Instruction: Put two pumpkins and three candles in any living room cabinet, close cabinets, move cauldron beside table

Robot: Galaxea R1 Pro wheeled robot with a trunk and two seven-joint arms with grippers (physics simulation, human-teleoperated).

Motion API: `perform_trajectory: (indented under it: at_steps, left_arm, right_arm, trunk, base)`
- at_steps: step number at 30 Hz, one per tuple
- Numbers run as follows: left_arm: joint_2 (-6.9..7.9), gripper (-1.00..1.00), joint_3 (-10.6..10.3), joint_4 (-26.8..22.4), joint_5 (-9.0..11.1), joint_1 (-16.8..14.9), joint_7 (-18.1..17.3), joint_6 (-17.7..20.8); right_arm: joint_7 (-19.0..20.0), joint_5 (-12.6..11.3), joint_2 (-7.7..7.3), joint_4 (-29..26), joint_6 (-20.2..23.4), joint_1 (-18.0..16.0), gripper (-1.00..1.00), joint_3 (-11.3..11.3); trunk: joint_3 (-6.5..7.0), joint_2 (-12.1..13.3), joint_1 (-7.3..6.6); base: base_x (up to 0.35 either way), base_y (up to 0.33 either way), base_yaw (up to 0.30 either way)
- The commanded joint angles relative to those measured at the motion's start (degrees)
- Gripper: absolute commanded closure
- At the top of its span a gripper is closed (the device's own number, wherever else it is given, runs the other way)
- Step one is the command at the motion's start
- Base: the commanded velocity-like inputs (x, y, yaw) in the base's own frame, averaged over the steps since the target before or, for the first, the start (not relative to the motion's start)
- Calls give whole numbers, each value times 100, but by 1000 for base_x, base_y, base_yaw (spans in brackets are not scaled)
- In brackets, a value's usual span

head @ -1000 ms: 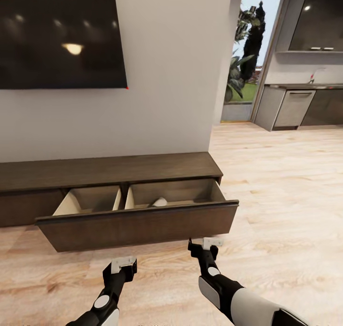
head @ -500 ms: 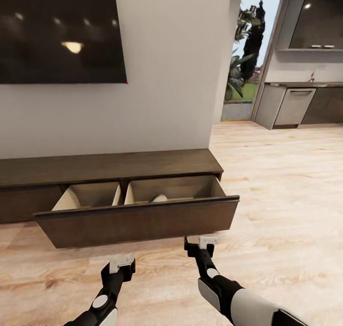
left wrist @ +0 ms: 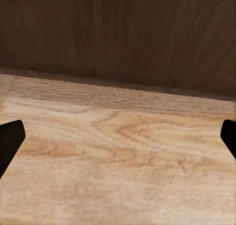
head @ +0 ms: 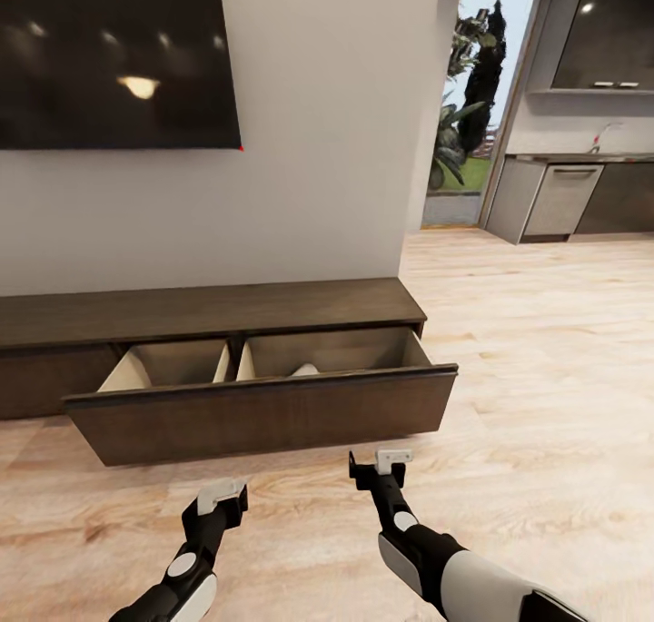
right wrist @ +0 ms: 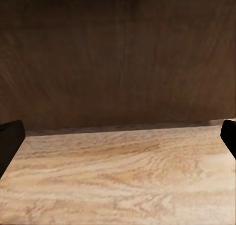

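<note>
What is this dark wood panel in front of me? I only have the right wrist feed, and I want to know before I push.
Observer: It's the front of the cabinet's wide drawer, which stands pulled out over the floor.
Operator: Anything inside it?
Observer: A pale rounded thing lies in its right compartment; I can't tell what it is.
Operator: Where's my other arm?
Observer: The left claw hangs open, low over the floor before the same drawer front, farther from it than the right claw.
</note>
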Motion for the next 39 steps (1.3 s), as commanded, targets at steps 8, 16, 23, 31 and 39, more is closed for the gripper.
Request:
perform_trajectory:
  at_steps: [8,16,23,31,39]
  left_arm:
    - [5,-100,-41,-3,46,-8,39,-54]
    - [7,-100,-47,-69,42,-8,47,-78]
    - [32,-100,-12,-472,50,8,69,-116]
    - [43,-100,0,-522,50,13,125,-92]
    - [40,-100,0,-522,51,11,138,-104]
  right_arm:
    - [394,3,-24,-207,-297,17,-100,40]
    - [459,-16,-27,-194,-294,21,-100,39]
    - [548,-51,-20,-187,-290,21,-100,39]
    - [603,-67,-27,-175,-281,23,-100,39]
    - [842,-88,-20,-7,-281,28,-100,39]
  trunk:
    - [-178,-59,42]
    - [-355,-69,63]
    - [-355,-69,63]
    - [-355,-69,63]
    - [-355,-69,63]
  base:
    - [0,0,0]
    - [0,0,0]
    - [1,0,0]
    - [197,0,0]
    - [78,0,0]
